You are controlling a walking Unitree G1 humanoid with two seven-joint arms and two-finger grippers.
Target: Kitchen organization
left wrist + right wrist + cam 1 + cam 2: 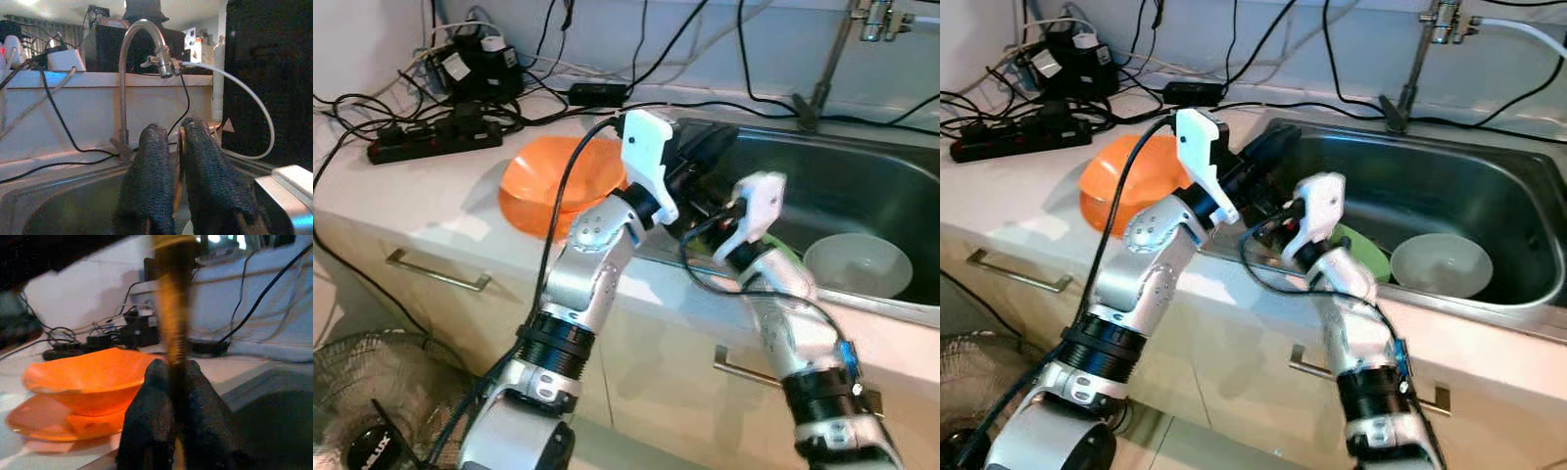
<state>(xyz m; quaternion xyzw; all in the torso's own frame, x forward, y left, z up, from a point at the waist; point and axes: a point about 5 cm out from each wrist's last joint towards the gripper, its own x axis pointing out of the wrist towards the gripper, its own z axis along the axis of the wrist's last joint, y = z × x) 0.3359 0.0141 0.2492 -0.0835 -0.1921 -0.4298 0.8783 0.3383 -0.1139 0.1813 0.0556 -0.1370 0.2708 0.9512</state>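
The right tool [171, 396] is seen closed on a thin brass-coloured rod [172, 308], and the left tool [168, 161], held over the sink [1489, 186], is pinched narrow on a similar thin piece. A handover or carry appears to be in hand; next, a placing spot must be chosen. Orange bowls [553, 181] stand on the cable-strewn table [431, 196].

Black power strip [435, 140] w/ plugs and cable tangle at 10 o'clock on countertop [421, 211]. Chargers/adapters [475, 64] behind it at 11 by wall. Tap [1420, 59] at 1 o'clock behind sink, white hose [249, 103] off its spout. Floor fan [367, 411] at 8 o'clock. Drawer handle [435, 271] at 9
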